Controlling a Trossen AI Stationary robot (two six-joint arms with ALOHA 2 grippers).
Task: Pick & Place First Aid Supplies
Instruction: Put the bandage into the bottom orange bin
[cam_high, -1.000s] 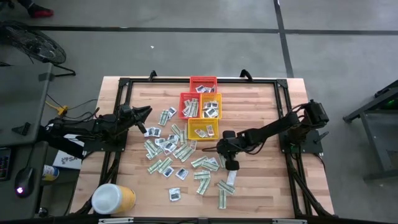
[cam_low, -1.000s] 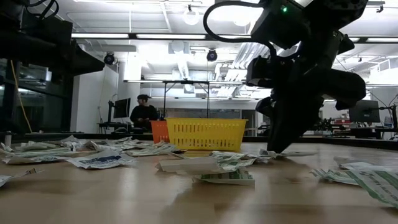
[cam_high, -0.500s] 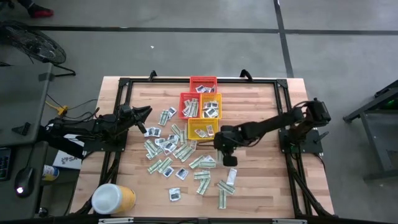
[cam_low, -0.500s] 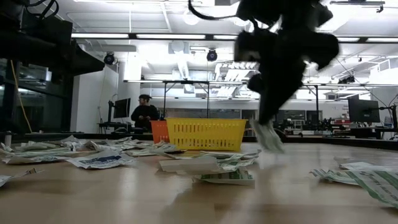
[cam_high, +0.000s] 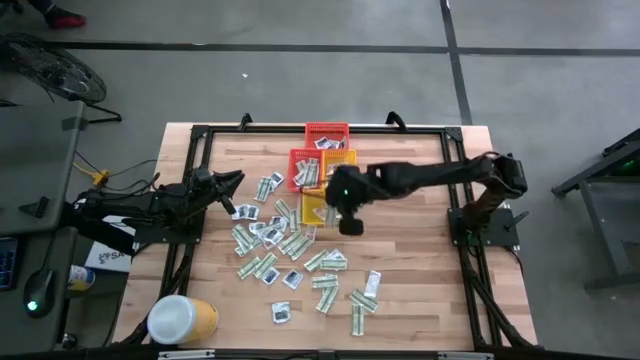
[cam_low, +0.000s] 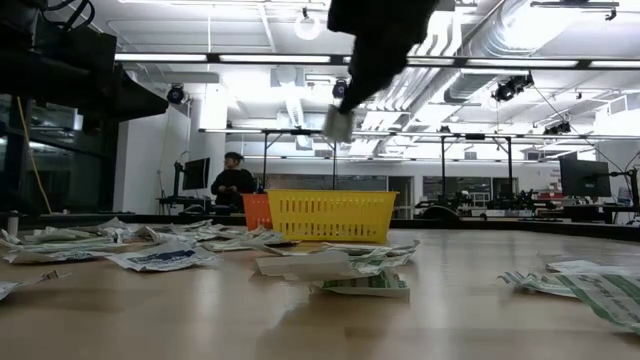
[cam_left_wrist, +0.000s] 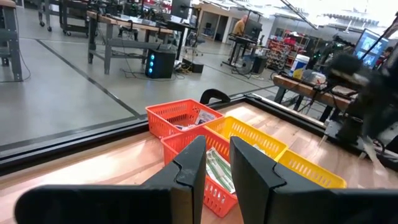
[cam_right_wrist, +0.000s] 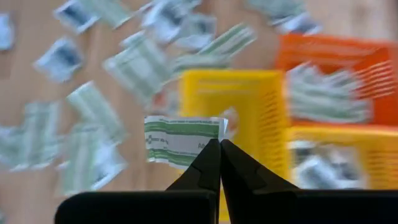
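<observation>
Many small flat packets (cam_high: 280, 245), pale green-and-white strips and white squares, lie scattered on the wooden table. My right gripper (cam_high: 350, 228) is shut on one green-and-white strip packet (cam_right_wrist: 180, 140). It hangs high above the table beside the yellow basket (cam_high: 322, 208). In the low view the packet (cam_low: 338, 125) hangs under the gripper (cam_low: 348, 105), above the basket (cam_low: 330, 216). My left gripper (cam_high: 232, 180) waits at the table's left, level, its fingers (cam_left_wrist: 193, 168) a little apart with nothing between them. My right gripper pinches the strip packet by one short end (cam_right_wrist: 211, 132) between its two fingertips (cam_right_wrist: 208, 158), coming from above at a slant. The rest of the packet sticks out to one side of the fingers. It is lifted clear of the table and the baskets.
Behind the yellow basket stand a red basket (cam_high: 304, 170) and an orange one (cam_high: 340, 168) holding packets, with another red basket (cam_high: 327, 135) at the far edge. A yellow tub with a white lid (cam_high: 182, 320) lies at the near left corner. The table's right half is mostly bare wood.
My right gripper has risen from the packets near the table's middle and swung toward the far edge and left, over to the yellow basket. It carries one strip packet, which has come up off the table and now hangs clear.
</observation>
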